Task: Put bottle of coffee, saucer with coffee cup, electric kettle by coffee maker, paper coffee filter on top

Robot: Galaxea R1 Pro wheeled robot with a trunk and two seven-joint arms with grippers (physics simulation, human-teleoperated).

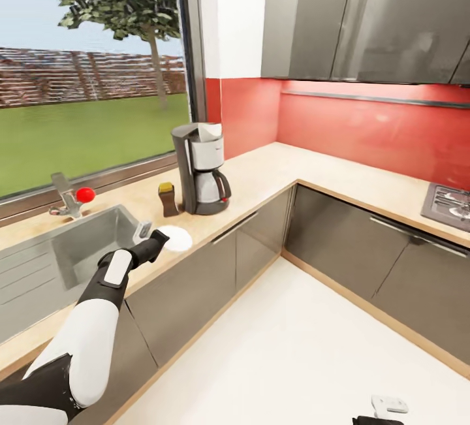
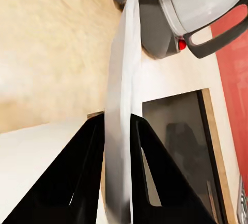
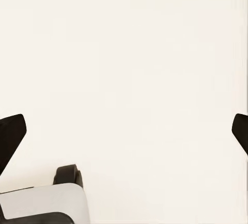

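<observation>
You have a steel sink (image 1: 85,242) with a red-knobbed faucet (image 1: 72,198) under the window (image 1: 91,66). Red backsplash (image 1: 365,131), grey wall cabinets (image 1: 365,17), hob (image 1: 449,206) at right.

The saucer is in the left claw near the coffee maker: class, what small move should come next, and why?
Probably lower the saucer flat onto the countertop and let go. The left claw grips its rim, it already sits close in front of the coffee maker beside the bottle of coffee.

The black two-fingered right tool (image 3: 124,131) stands wide open over a plain cream floor (image 3: 129,53), fingertips at opposite edges.
</observation>
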